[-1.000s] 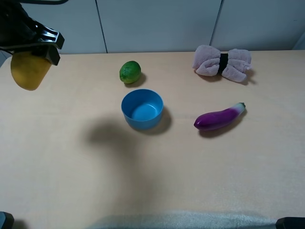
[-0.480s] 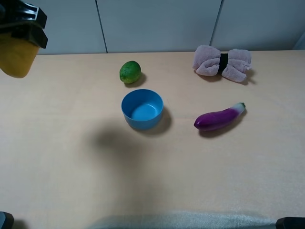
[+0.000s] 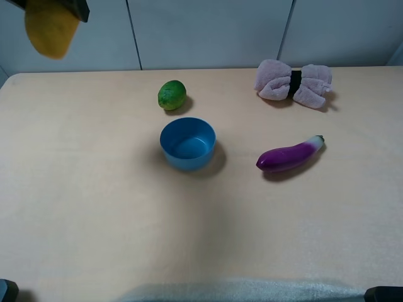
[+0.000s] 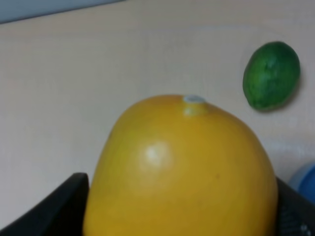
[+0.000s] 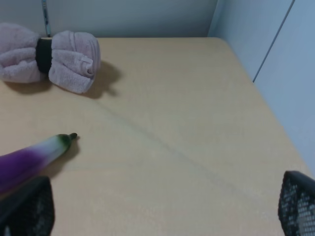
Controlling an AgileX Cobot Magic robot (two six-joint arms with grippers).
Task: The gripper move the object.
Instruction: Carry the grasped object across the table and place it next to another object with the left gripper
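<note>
The yellow-orange oval object (image 3: 50, 28) hangs high at the far left of the exterior view, well above the table. My left gripper (image 3: 77, 7) is shut on it, and only a dark corner of the gripper shows at the frame's top edge. In the left wrist view the object (image 4: 182, 167) fills the middle between the two black fingers (image 4: 56, 209). My right gripper (image 5: 162, 209) is open and empty, its fingers (image 5: 27, 209) well above the table.
A green lime (image 3: 171, 95) lies behind a blue bowl (image 3: 187, 143) at the table's middle. A purple eggplant (image 3: 289, 154) lies to the right, and a pink rolled towel (image 3: 293, 80) at the back right. The lime (image 4: 271, 74) also shows in the left wrist view.
My left gripper has risen with the yellow object and shifted slightly right, now almost out of the top of the view. Its shadow on the table has faded.
</note>
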